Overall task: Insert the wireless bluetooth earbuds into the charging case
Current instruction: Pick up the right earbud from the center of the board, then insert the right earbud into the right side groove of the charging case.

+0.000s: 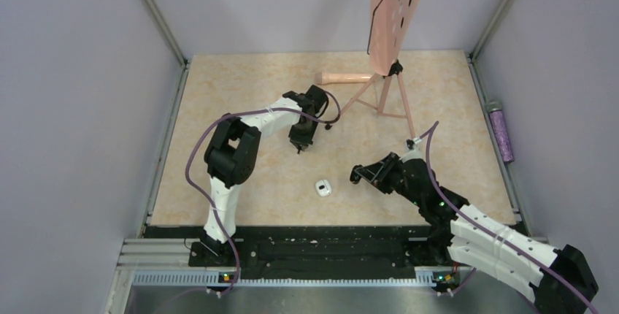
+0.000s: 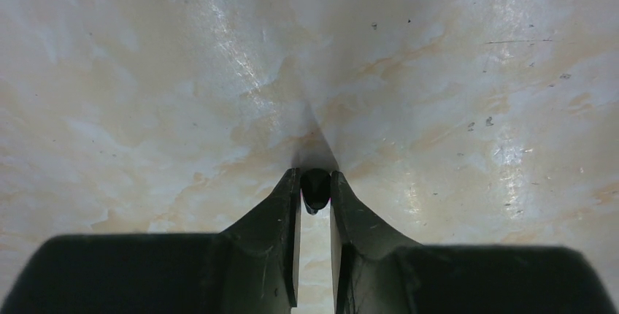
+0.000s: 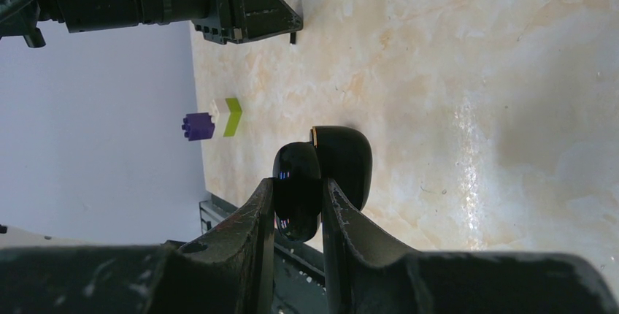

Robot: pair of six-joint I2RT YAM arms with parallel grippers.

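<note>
My left gripper (image 1: 300, 146) points down near the table's middle. In the left wrist view it (image 2: 315, 177) is shut on a tiny black earbud (image 2: 315, 188), held just above the beige tabletop. My right gripper (image 1: 355, 175) lies low, pointing left. In the right wrist view it (image 3: 298, 196) is shut on the glossy black charging case (image 3: 343, 157), pinching its raised lid (image 3: 295, 175). The case stands open with its base off the table. The left gripper's tip also shows at the top of that view (image 3: 292, 35). I see no second earbud.
A small white object with a dark middle (image 1: 323, 188) lies between the two grippers. A pink board on a tripod (image 1: 390, 73) stands at the back right. A purple bottle (image 1: 501, 133) lies off the right edge. A purple-and-yellow block (image 3: 210, 123) sits by the left wall.
</note>
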